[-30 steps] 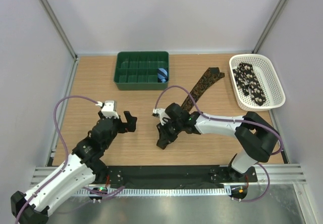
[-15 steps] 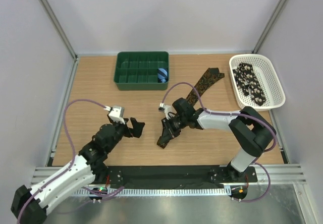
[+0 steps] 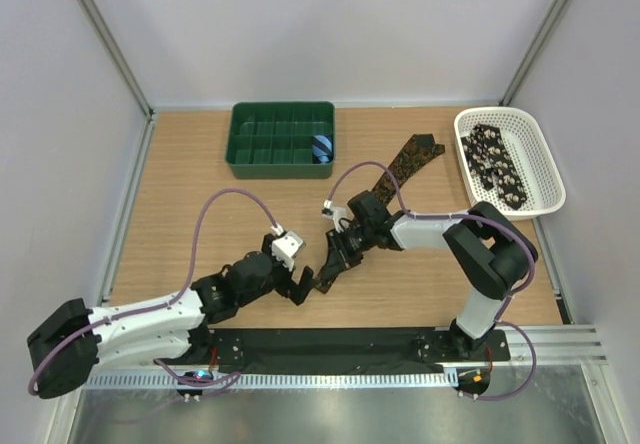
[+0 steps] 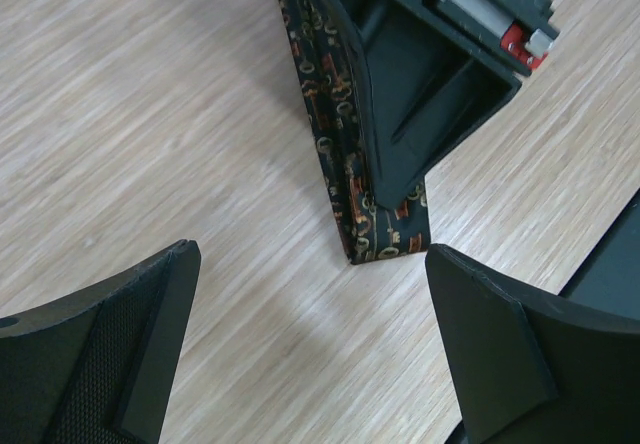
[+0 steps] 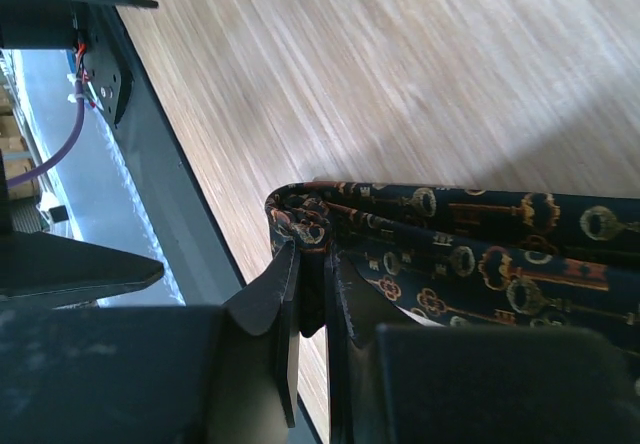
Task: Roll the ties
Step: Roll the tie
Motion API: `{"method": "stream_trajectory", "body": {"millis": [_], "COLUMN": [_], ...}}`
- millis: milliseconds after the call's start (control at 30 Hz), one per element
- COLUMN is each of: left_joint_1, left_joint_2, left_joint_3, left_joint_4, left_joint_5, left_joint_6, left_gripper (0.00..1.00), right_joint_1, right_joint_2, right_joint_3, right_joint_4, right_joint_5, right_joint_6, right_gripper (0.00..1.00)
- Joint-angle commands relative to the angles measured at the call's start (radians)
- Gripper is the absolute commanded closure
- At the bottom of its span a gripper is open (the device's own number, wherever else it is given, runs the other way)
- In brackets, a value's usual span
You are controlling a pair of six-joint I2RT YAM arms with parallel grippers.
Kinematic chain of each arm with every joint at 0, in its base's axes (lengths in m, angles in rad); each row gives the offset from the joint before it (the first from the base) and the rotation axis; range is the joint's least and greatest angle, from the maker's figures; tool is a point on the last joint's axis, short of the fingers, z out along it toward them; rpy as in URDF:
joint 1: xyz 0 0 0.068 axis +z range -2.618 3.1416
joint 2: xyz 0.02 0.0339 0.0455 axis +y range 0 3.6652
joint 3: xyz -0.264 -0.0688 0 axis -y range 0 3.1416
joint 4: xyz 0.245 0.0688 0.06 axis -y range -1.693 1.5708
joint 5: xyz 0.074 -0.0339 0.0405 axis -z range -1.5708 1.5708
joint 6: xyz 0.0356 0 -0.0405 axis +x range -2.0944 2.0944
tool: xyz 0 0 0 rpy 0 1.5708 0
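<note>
A dark brown tie (image 3: 405,161) with small orange key patterns lies diagonally across the wooden table (image 3: 200,184), its pointed far end near a white basket (image 3: 548,169). Its folded near end is clamped between the closed fingers of the right gripper (image 5: 312,296). The left gripper (image 4: 312,252) hovers just beside that fold, fingers spread wide. 1 black spotted tie (image 3: 495,162) lies in the basket.

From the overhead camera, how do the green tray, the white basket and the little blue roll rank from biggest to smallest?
1. White basket and green divided tray: about alike, too close to rank.
2. Blue striped roll: by far the smallest, filling one tray compartment.
</note>
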Motion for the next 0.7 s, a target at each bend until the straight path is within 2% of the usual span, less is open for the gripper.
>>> {"method": "stream_trajectory", "body": {"millis": [0,333,433,667], "left_joint_1": [-0.012,-0.061,-0.079,-0.113], "left_joint_2": [0.055,0.254,0.323,0.429], "left_joint_3": [0.057,0.195,0.247,0.298], "left_joint_4": [0.062,0.027,-0.037,-0.065], "left_joint_5": [-0.008,-0.025,-0.042,-0.07], "left_joint_6": [0.034,0.053,0.05,0.019], "left_gripper": [0.0,0.0,0.0,0.02], "right_joint_1": [-0.009,-0.01,-0.01,-0.01], "right_joint_2": [0.024,0.075,0.065,0.05], "right_joint_3": [0.016,0.025,0.01,-0.055], "right_joint_4": [0.021,0.032,0.033,0.153], "right_joint_5": [0.013,0.046,0.059,0.059], "right_joint_6": [-0.012,-0.015,-0.004,0.045], "right_gripper": [0.99,0.99,0.99,0.99]}}
